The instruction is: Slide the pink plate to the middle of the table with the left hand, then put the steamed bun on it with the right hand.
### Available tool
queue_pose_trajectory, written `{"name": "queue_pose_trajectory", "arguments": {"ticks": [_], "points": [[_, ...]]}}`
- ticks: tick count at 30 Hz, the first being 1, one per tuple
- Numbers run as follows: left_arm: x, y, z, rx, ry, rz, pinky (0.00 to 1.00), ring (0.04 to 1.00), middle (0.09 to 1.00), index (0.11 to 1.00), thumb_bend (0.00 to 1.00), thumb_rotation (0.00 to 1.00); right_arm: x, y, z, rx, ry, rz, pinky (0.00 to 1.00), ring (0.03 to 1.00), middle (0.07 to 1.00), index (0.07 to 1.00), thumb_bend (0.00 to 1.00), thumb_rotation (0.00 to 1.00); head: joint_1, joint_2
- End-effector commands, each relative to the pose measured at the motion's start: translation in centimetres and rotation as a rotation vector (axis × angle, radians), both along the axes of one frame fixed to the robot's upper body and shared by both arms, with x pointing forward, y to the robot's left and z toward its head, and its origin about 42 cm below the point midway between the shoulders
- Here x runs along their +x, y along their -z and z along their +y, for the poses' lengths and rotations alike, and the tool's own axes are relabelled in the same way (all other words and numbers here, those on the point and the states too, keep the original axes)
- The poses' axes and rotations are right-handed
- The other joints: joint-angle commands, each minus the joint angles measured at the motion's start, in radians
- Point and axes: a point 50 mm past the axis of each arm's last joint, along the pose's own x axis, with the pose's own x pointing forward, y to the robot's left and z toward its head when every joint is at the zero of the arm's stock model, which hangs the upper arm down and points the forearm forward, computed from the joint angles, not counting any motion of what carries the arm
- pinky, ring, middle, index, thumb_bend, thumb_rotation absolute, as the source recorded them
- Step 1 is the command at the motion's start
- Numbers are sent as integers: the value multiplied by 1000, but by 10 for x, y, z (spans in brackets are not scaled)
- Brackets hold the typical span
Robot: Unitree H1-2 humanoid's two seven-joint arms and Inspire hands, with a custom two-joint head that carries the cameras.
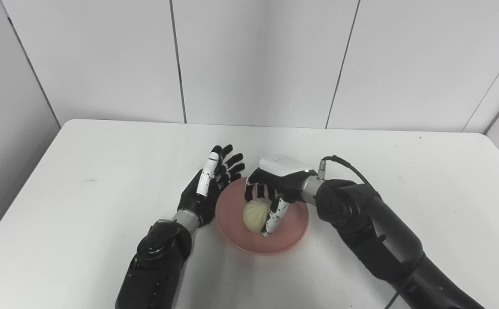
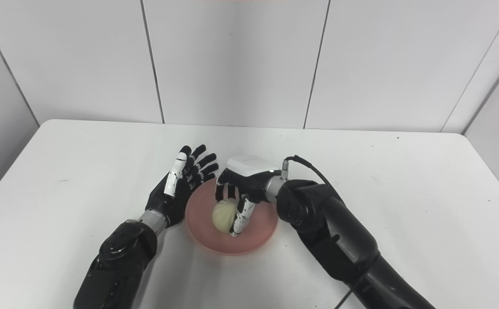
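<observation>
A: Start at the left. What is there?

B: The matte white tabletop [image 1: 82, 180], smooth, with rounded corners and a few small dark specks. On it the left hand [image 1: 208, 184], black with white segments along the thumb, stands on edge with its fingers spread and holding nothing. It sits just beside the left rim of the plate; I cannot tell whether it touches.

A: And the plate?

B: A round, shallow pink plate [image 1: 290, 234] with a smooth, slightly glossy surface, lying near the middle of the table, toward its front. The pale cream steamed bun [image 1: 255, 216] is on it, a soft dome with faint pleats running down its side.

A: Is the bun held?

B: The right hand [image 1: 270, 193] comes down over it from above, fingers curled round the bun (the thumb, white-segmented, runs down its right side and the other fingers [image 2: 223, 191] drop behind its top). The bun's underside looks to rest on the plate.

A: Any writing?

B: A glossy white plastic cover [image 1: 283, 165] sits on the back of the right hand; if there is a mark on it, it is too small to read. A thin black cable [image 1: 348, 165] loops from the metal wrist, and the arms are shiny black shells.
</observation>
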Motion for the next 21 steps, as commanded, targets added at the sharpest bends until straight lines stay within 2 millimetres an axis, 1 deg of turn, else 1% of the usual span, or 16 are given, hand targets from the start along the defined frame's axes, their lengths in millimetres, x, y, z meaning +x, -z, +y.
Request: {"name": "queue_pose_trajectory", "arguments": {"ticks": [1, 2, 3, 4, 5, 6, 7, 8, 9, 10, 12, 13, 15, 17, 21], "points": [[-11, 30, 1, 38, -3, 149, 960, 925, 930, 964, 537, 1000, -1, -22, 9, 13, -53, -100, 297, 408, 513, 620, 523, 0, 1, -1], [-11, 30, 1, 39, -4, 147, 956, 924, 929, 961, 539, 1000, -2, -23, 8, 14, -58, -106, 348, 417, 520, 701, 528, 0, 1, 0], [-11, 30, 0, 40, -5, 146, 952, 923, 927, 959, 540, 1000, -3, -24, 8, 13, -61, -108, 408, 483, 506, 735, 545, 0, 2, 0], [-11, 30, 0, 39, -4, 145, 949, 924, 926, 959, 541, 1000, -4, -25, 7, 11, -64, -108, 464, 544, 598, 779, 661, 57, 2, 0], [-11, 30, 0, 39, -3, 145, 950, 926, 927, 960, 540, 1000, -5, -25, 7, 6, -67, -108, 521, 612, 669, 809, 702, 110, 3, 1], [-11, 29, -1, 39, -2, 145, 952, 930, 928, 961, 538, 1000, -6, -26, 6, 1, -72, -112, 598, 701, 744, 839, 725, 165, 3, 1], [-11, 29, -1, 40, -1, 145, 954, 941, 931, 962, 531, 1000, -7, -28, 6, -6, -77, -117, 690, 804, 836, 882, 757, 254, 4, 1], [-11, 28, -1, 40, -1, 145, 957, 948, 933, 963, 527, 1000, -8, -28, 6, -10, -80, -120, 726, 846, 875, 903, 774, 306, 4, 1], [-11, 28, -1, 44, 2, 145, 957, 949, 934, 963, 527, 1000, -9, -31, 7, -21, -84, -124, 730, 850, 879, 905, 776, 311, 5, 2], [-12, 27, -1, 47, 4, 146, 961, 953, 934, 963, 526, 1000, -10, -32, 7, -28, -86, -127, 732, 867, 902, 923, 801, 393, 5, 2], [-12, 27, -1, 49, 14, 142, 976, 963, 938, 968, 523, 1000, -14, -39, 9, -35, -82, -121, 741, 900, 940, 948, 845, 510, 4, 1], [-12, 27, 0, 51, 20, 137, 988, 967, 942, 974, 519, 1000, -16, -42, 9, -36, -82, -120, 755, 918, 958, 960, 862, 553, 4, 1], [-11, 27, 0, 54, 29, 132, 999, 977, 950, 984, 521, 1000, -20, -48, 10, -39, -87, -127, 784, 936, 973, 971, 896, 606, 4, 0], [-11, 27, 0, 55, 31, 131, 1000, 974, 953, 988, 524, 1000, -23, -52, 10, -46, -89, -132, 807, 947, 980, 978, 926, 631, 4, -1], [-11, 28, 0, 62, 28, 131, 1000, 968, 950, 987, 528, 1000, -26, -58, 10, -57, -89, -130, 834, 961, 988, 984, 959, 646, 5, -3]]}}
